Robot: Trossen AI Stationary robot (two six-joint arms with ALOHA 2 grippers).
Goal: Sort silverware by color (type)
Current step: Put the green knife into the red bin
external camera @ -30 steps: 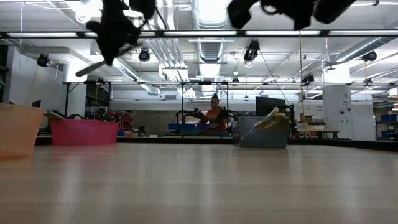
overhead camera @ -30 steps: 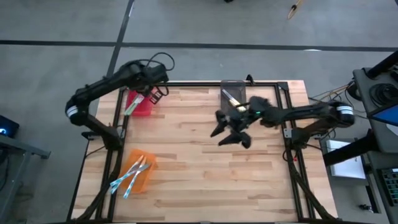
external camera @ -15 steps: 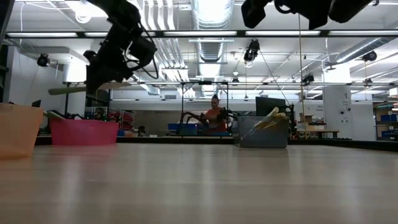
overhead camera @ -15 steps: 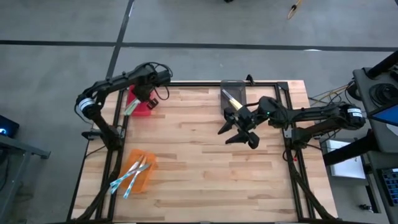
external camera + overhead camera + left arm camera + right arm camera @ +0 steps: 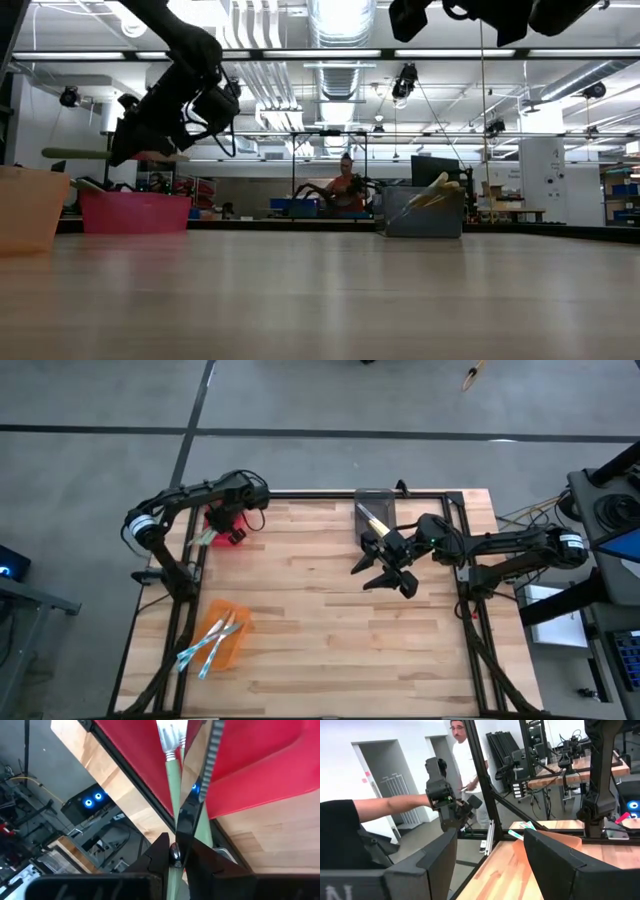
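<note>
Light wood-plank tabletop [image 5: 320, 620] on grey floor, left gripper [image 5: 232, 530] over red bin [image 5: 222, 520] — jaws clamped on green-handled knife [image 5: 176, 805], right gripper [image 5: 385, 572] mid-table, jaws apart, workshop room behind.

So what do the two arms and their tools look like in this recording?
Both arms are dark, slim and jointed, each with a pale band near the base. The left arm has loose black cable looping by its wrist; its tool has black fingers. The right tool has broad, flat black fingers, and a small green light glows behind it.
</note>
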